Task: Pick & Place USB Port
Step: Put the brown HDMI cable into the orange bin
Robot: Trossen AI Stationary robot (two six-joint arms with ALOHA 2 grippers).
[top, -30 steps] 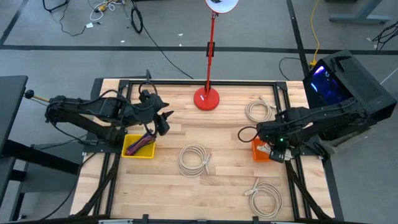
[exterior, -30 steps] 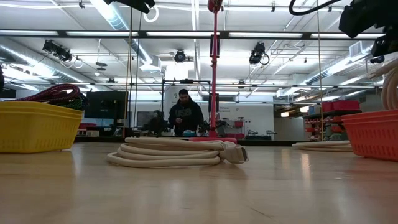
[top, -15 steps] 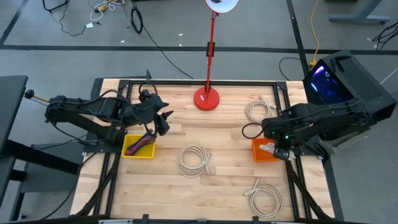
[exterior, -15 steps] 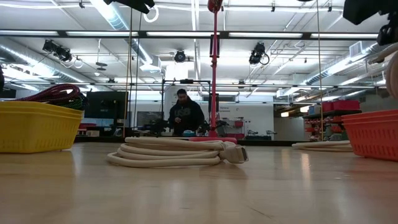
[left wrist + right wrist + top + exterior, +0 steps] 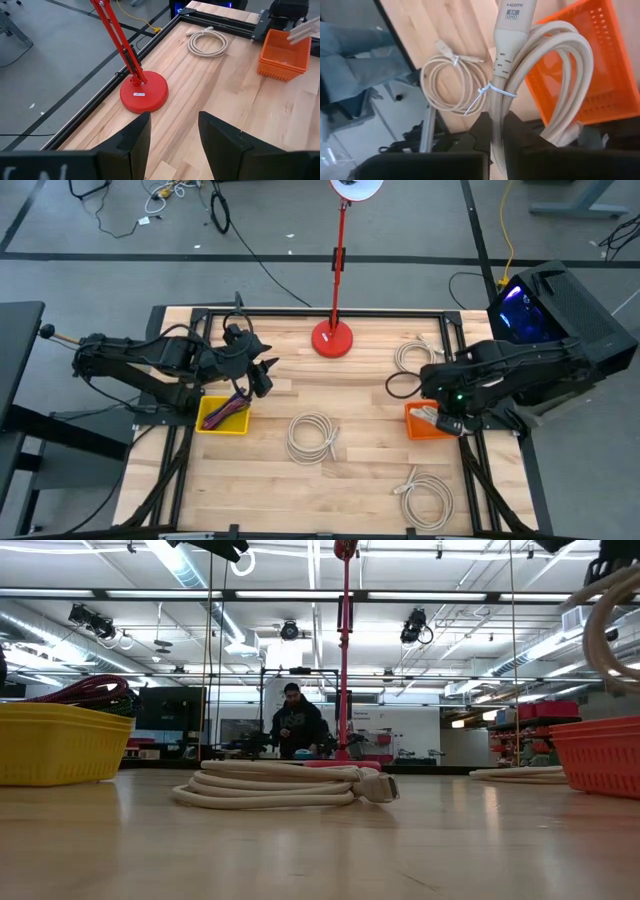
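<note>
Cable over the orange bin

My right gripper [image 5: 496, 131] has its jaws clamped on the cable [image 5: 512, 45] above the bin [image 5: 428, 423]; its loops could snag the rim. Left gripper [image 5: 170, 131] waits, jaws part open.

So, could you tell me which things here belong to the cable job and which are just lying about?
In the job:
- right gripper, shut on the HDMI cable coil
- orange basket
- loose coils
- yellow basket, holding dark cables

Just lying about:
- red lamp base
- left gripper, open, waiting by the yellow basket
</note>
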